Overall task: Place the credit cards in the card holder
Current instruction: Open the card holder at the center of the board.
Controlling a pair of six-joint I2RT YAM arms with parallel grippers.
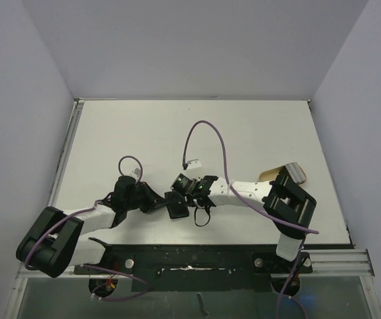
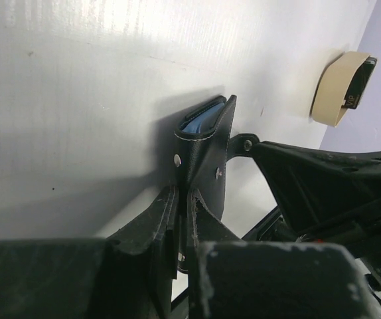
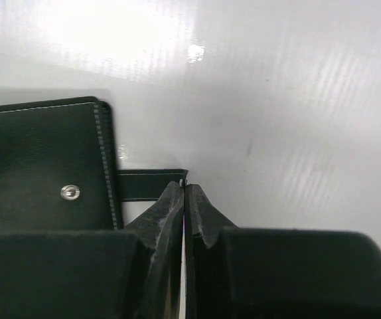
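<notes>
The black card holder [image 1: 176, 207] is held between both grippers near the table's front middle. In the left wrist view it stands on edge [image 2: 207, 156], its mouth facing away, with pale blue layers [image 2: 200, 121] showing inside; I cannot tell card from lining. My left gripper [image 2: 182, 194] [image 1: 160, 204] is shut on its lower edge. My right gripper [image 3: 185, 189] [image 1: 194, 199] is shut on the end of the snap tab [image 3: 147, 185]. The holder's black face and snap stud [image 3: 70, 192] fill the left of the right wrist view. No loose credit card shows on the table.
A tan shallow tray [image 2: 336, 86] stands to the right with a dark flat item [image 2: 358, 85] in it; in the top view it [image 1: 269, 175] is partly hidden under the right arm. White walls surround the table. Purple cables loop above the wrists.
</notes>
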